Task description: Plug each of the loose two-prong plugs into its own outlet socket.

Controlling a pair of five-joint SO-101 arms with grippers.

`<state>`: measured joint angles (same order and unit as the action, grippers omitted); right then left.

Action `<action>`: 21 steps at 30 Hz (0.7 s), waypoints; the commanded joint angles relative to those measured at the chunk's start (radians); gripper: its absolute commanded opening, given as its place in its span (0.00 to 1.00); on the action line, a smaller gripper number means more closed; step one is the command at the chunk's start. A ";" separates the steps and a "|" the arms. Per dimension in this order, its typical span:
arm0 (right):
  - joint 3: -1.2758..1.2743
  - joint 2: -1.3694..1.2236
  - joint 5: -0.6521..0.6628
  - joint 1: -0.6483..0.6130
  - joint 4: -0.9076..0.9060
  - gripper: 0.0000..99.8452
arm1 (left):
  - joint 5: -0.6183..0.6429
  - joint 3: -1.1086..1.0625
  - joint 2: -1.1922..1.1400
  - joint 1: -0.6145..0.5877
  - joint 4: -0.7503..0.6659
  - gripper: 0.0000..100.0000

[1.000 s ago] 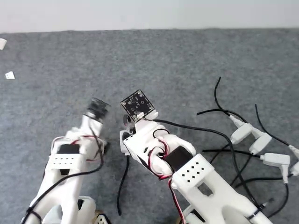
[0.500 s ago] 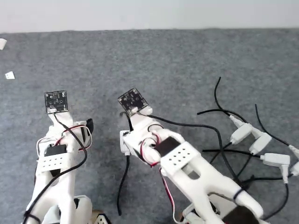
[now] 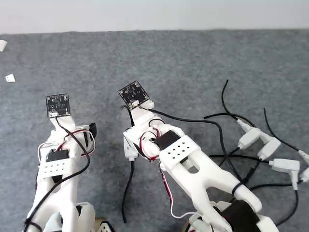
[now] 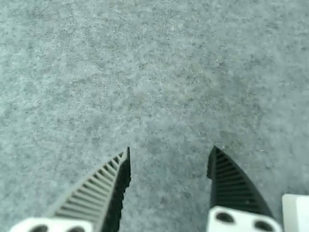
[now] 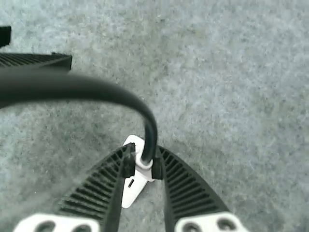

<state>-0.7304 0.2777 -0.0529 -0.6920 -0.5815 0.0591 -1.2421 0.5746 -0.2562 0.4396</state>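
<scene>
My right gripper [image 5: 142, 162] is shut on a white two-prong plug [image 5: 135, 176], pinched where its black cable [image 5: 96, 89] leaves the body. In the high view an outlet socket [image 3: 129, 149] sits under the right arm near the middle of the grey carpet, and its cable [image 3: 126, 186] trails toward the near edge. My left gripper [image 4: 169, 164] stands open just above bare carpet with nothing between its fingers; the left arm [image 3: 60, 159] is at the near left. Several white socket blocks and plugs [image 3: 258, 142] lie in tangled black cables at the right.
Black cables [image 3: 227, 116] loop across the carpet between the right arm and the white blocks [image 3: 286, 166]. Two small white scraps [image 3: 9, 78] lie at the far left. A pale wall [image 3: 154, 14] borders the carpet's far side.
The left arm has swung back to the left and then stayed still. The right arm has shifted left and toward the far side with the plug in its gripper.
</scene>
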 commanded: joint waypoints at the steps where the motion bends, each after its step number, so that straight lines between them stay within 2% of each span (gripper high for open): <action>1: 0.069 0.005 -0.005 0.016 0.018 0.01 | 0.009 0.013 0.023 -0.006 -0.028 0.25; 21: 0.071 -0.076 0.031 0.015 0.088 0.01 | 0.008 0.013 0.023 -0.008 -0.028 0.25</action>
<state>-0.7058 0.1949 -0.0361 -0.6920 -0.5063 0.0591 -1.2421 0.5746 -0.2562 0.4396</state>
